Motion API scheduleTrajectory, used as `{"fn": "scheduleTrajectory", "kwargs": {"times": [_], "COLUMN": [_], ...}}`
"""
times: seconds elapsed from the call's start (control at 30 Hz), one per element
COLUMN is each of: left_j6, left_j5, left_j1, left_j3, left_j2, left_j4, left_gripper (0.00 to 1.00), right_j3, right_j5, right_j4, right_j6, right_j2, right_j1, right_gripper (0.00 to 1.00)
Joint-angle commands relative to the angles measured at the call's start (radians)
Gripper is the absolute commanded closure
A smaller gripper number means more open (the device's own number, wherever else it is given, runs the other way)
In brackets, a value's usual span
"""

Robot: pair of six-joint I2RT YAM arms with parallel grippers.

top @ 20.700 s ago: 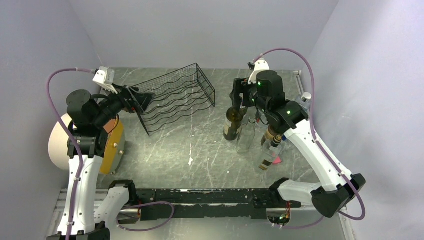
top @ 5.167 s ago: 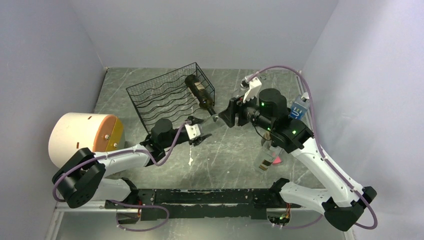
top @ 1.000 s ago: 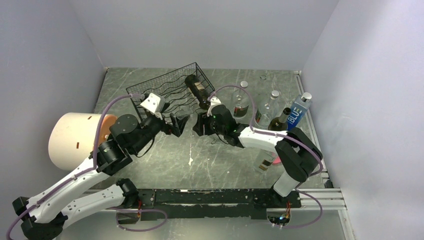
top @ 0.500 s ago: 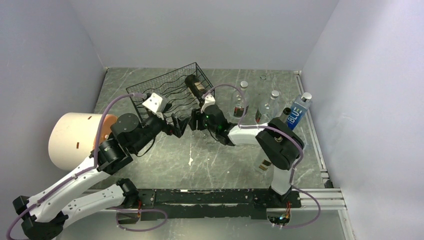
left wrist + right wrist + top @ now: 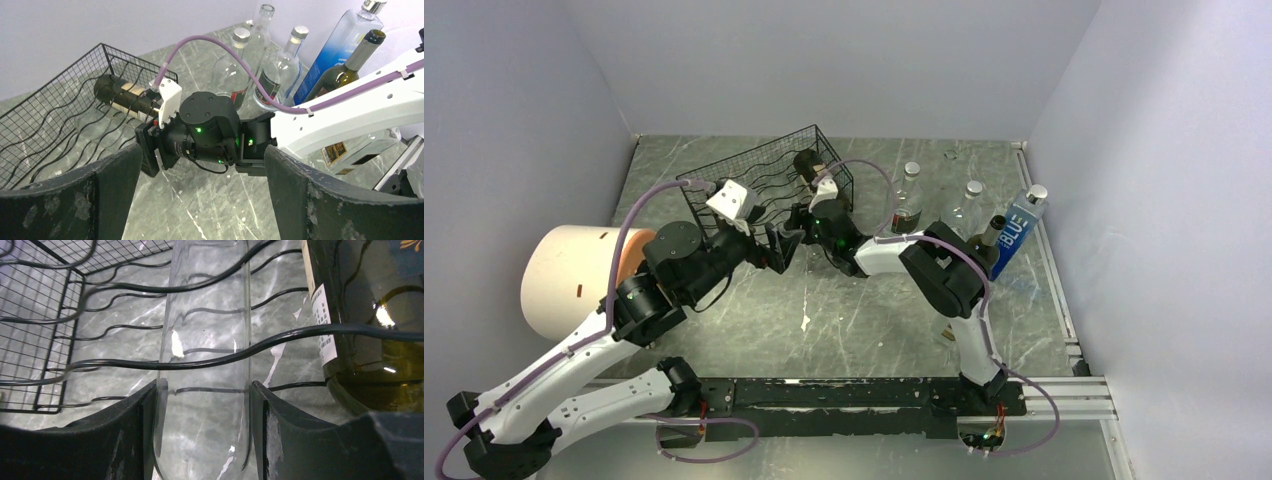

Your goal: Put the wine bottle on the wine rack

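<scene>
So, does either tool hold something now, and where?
The right tool grips the clear glass bottle across its sides, at its near end. The left tool holds nothing.

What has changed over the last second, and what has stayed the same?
The right pincer, shut on the clear bottle, has pushed up-left into the wine rack, bringing it beside the dark bottle already lying there. The open left pincer, the rack, the dark bottle and the standing bottles stayed put.

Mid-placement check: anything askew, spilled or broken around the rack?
The rack sits skewed to the table's edges, with one dark bottle lying in it. The right gripper holds a clear bottle beside that one. No spill or breakage shows.
</scene>
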Motion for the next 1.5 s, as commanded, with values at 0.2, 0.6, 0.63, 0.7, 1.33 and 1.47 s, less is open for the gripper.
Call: {"fn": "scheduleTrajectory", "kwargs": {"times": [0.2,0.6,0.63,0.7,1.33,1.47], "left_j6": [-0.032,-0.066,-0.071,-0.077,-0.097,-0.095], "left_j5": [0.008,0.043,0.048,0.057,0.039,0.036], "left_j1": [-0.001,-0.001,-0.001,-0.001,-0.001,-0.001], "left_j3": [0.041,0.037,0.036,0.032,0.045,0.052], "left_j2": [0.012,0.01,0.007,-0.001,-0.015,-0.013], "left_j4": [-0.062,-0.066,-0.061,-0.052,-0.1,-0.113], "left_gripper": [0.05,0.05,0.05,0.05,0.05,0.05], "right_j3": [0.099,0.189,0.186,0.187,0.062,0.013], "right_j5": [0.094,0.094,0.097,0.11,0.078,0.07], "right_j4": [0.08,0.014,0.019,0.013,0.078,0.089], "right_j6": [-0.011,-0.04,-0.042,-0.044,-0.042,-0.035], "right_j2": [0.067,0.148,0.147,0.144,0.023,-0.037], "right_j1": [0.003,0.003,0.003,0.003,0.003,0.003], "right_gripper": [1.0,0.77,0.74,0.7,0.15,0.13]}}
